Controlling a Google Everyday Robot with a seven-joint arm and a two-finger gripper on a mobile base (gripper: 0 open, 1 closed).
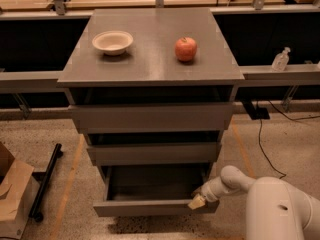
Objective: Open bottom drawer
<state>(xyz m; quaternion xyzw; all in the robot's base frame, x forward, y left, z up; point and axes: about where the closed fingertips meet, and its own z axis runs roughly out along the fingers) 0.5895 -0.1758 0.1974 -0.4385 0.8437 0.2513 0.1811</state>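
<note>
The bottom drawer (150,207) is the lowest grey, handle-less front of the cabinet. It stands pulled out toward me, with its dark inside showing behind the front. My gripper (197,201) reaches in from the lower right on a white arm and rests at the drawer front's top right edge. The middle drawer (152,153) and the wider top drawer (150,116) sit above it, each out only slightly.
A white bowl (112,42) and a red apple (185,48) sit on the cabinet top (150,69). A cardboard box (12,196) and a black bar (44,181) lie on the floor at left. A cable (262,144) runs across the floor at right.
</note>
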